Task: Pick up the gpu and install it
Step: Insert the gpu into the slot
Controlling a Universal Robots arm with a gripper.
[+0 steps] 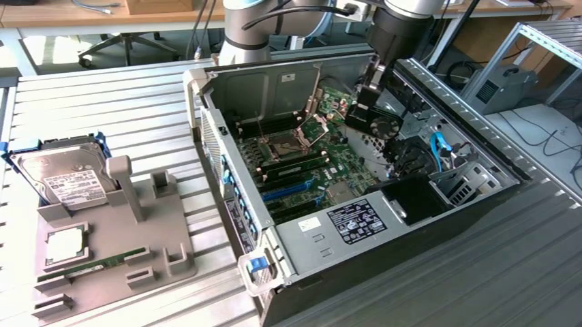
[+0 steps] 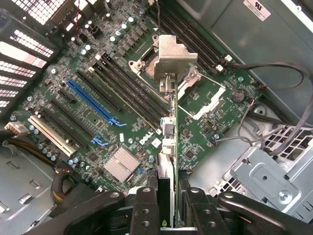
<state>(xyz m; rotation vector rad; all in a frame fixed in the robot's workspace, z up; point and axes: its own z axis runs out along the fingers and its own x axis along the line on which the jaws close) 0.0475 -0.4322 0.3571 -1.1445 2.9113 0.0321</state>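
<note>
Jaws of the black gripper [image 2: 168,215] were closed on the gpu [image 2: 167,142], a slim dark card with a silvery metal bracket [image 2: 171,54], pinching it across its two faces. It hung edge-on above the green motherboard [image 2: 205,132], inside the open grey computer case [image 1: 309,238], a little right of the exterior view's centre. I judged it light and stiff but fragile, best held by its bare board margins. Its contact edge was hidden from me, and I couldn't tell which slot lay beneath.
</note>
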